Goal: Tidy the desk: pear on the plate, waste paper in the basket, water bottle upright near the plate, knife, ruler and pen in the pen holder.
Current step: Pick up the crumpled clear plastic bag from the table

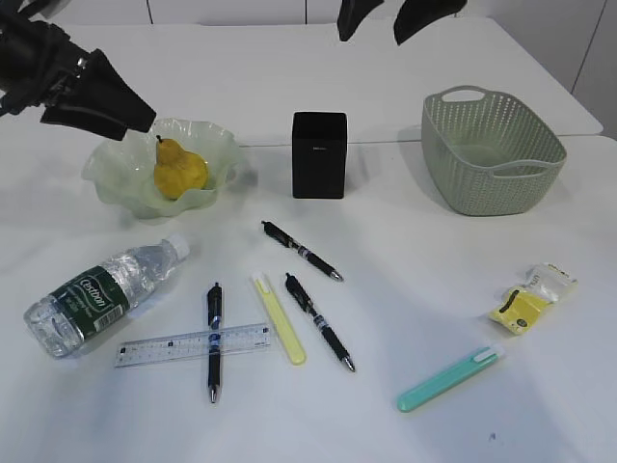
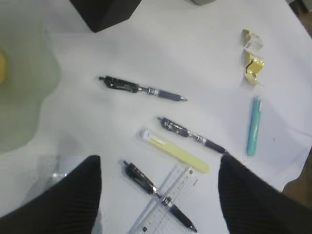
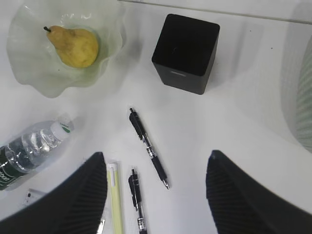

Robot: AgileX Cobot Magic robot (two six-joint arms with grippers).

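Observation:
A yellow pear (image 1: 178, 172) lies on the green glass plate (image 1: 116, 178). A water bottle (image 1: 101, 294) lies on its side in front of the plate. A clear ruler (image 1: 193, 344) lies under one black pen (image 1: 213, 340). Two more black pens (image 1: 301, 251) (image 1: 318, 321), a yellow knife (image 1: 280, 318) and a teal knife (image 1: 451, 379) lie on the table. Crumpled yellow waste paper (image 1: 530, 297) lies at the right. The black pen holder (image 1: 319, 154) and the green basket (image 1: 492, 149) stand at the back. My left gripper (image 2: 158, 195) is open above the plate. My right gripper (image 3: 156, 195) is open, high over the pens.
The table is covered by a white cloth (image 1: 405, 222). The table's back edge runs behind the basket. The cloth's edge shows at the right in the left wrist view (image 2: 297, 165).

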